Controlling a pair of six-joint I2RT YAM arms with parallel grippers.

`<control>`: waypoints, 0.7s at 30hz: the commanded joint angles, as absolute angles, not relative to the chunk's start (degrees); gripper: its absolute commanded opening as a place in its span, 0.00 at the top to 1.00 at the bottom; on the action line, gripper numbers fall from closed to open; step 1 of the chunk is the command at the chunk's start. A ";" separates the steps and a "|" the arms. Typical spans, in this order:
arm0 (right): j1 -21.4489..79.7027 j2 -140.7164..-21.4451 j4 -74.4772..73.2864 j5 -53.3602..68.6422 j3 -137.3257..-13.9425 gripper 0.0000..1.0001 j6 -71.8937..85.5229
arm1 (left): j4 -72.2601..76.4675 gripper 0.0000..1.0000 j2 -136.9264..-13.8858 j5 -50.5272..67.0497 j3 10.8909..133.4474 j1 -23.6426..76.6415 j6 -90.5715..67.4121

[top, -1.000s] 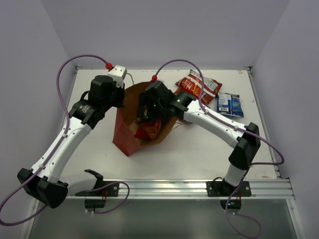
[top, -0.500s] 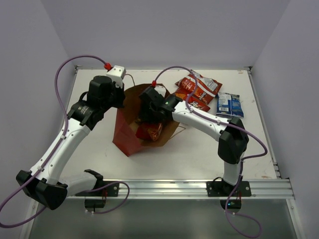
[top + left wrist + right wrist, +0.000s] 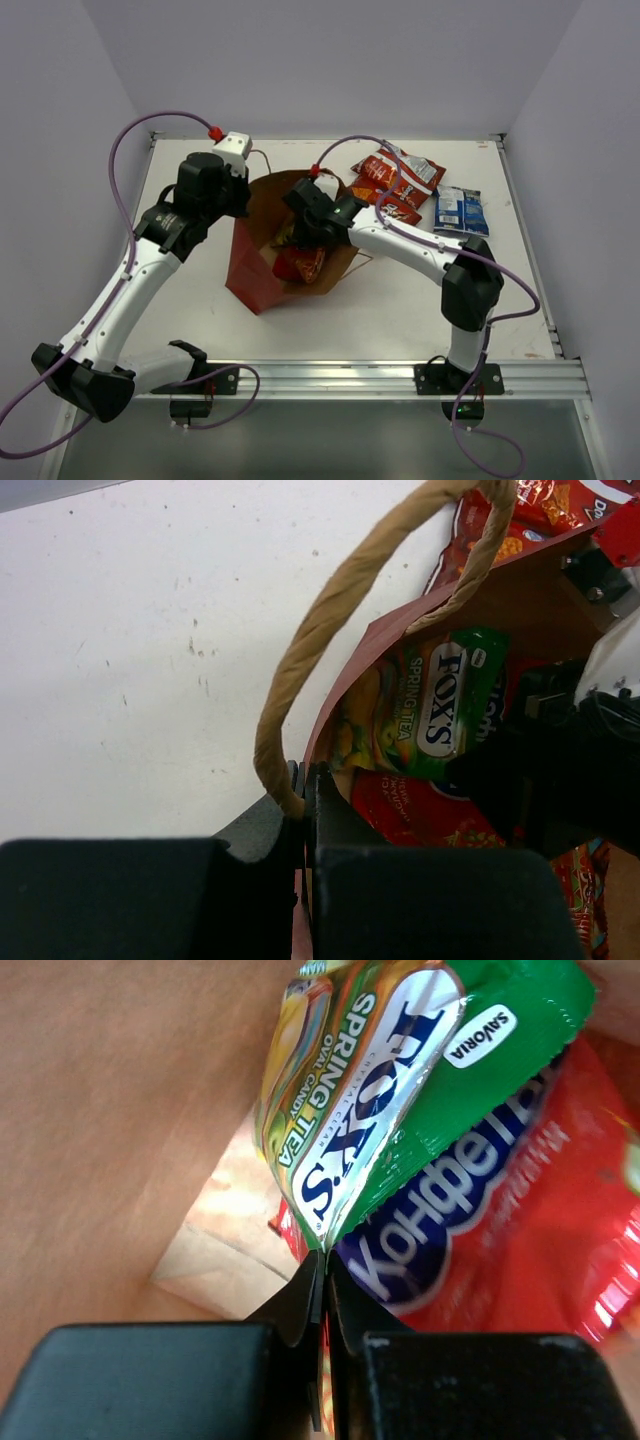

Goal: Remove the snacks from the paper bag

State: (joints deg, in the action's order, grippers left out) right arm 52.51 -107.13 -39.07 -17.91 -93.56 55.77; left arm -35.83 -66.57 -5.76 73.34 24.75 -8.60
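1. The paper bag [image 3: 250, 272] stands on the desk [image 3: 400, 310], mouth open. The left tool [image 3: 305, 800] is closed on its rim beside a cord handle [image 3: 330, 610].
2. Inside the paper bag, the right tool [image 3: 322, 1290] is clamped on one edge of the green-yellow bag [image 3: 400, 1050]. This bag's long axis runs straight away from the tool. A red bag [image 3: 540, 1230] lies against it.
3. Beyond the paper bag, to its right, 2 red chip bags [image 3: 400, 180] and 1 blue-white bag [image 3: 460, 210] lie on the desk.
4. Judgement: the right arm must lift clear of the rim.
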 commanded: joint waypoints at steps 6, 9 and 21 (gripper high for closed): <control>52.56 -88.44 -35.95 -14.59 -96.76 1.00 46.50 | -33.84 1.00 -65.56 -9.05 73.56 24.35 -9.23; 52.56 -84.66 -37.08 -12.39 -101.59 1.00 42.20 | -34.63 1.00 -66.36 -11.77 73.92 24.35 -9.58; 48.18 -66.46 -37.70 -17.38 -105.91 1.00 32.52 | -34.54 1.00 -67.76 -15.47 72.42 23.21 -10.81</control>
